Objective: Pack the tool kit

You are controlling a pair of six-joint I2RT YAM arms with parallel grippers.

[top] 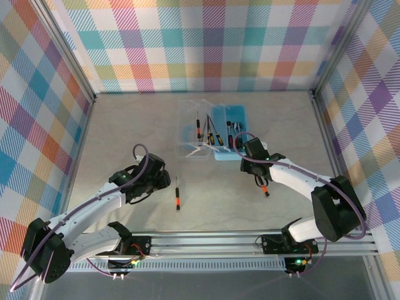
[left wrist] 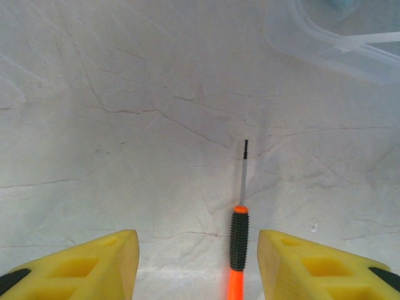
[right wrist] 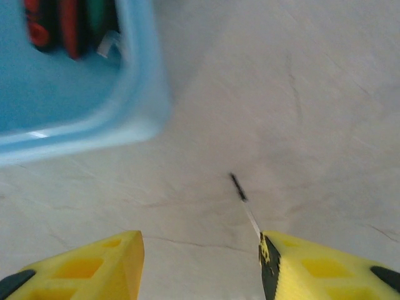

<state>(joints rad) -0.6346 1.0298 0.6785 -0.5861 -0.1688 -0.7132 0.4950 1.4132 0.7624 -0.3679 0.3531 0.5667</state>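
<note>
As I judge it, the step in hand is gathering the last loose tools for the tool kit. My left gripper [left wrist: 197, 250] hangs low over the worktop [left wrist: 112, 125], jaws about half apart and gripping nothing. A loose screwdriver [left wrist: 237, 240] lies between the fingers at the bottom of the left wrist view. It sits nearer the right-hand finger [left wrist: 312, 269] but touches neither, and its shaft points up the frame.

My right gripper [right wrist: 200, 244] stands about as wide and clamps nothing. A second screwdriver [right wrist: 241, 192] runs along the inner face of the yellow finger [right wrist: 325, 269] at the lower right of the right wrist view. Whether it touches that finger I cannot tell.

The light-blue box [right wrist: 147, 94] sits at the upper left of the right wrist view, with red, black and green handles [right wrist: 62, 28] inside. In the top view it lies at the centre. Its clear lid [top: 187, 140] is folded open just to the left, and slim screwdrivers show across both.

Next, I think the left gripper must shift until the black ribbed grip is centred, then close low on it and lift. From there it carries the tool toward the upper right, where the lid's corner shows. The handle is thin and round, so an off-centre squeeze may roll it away.
</note>
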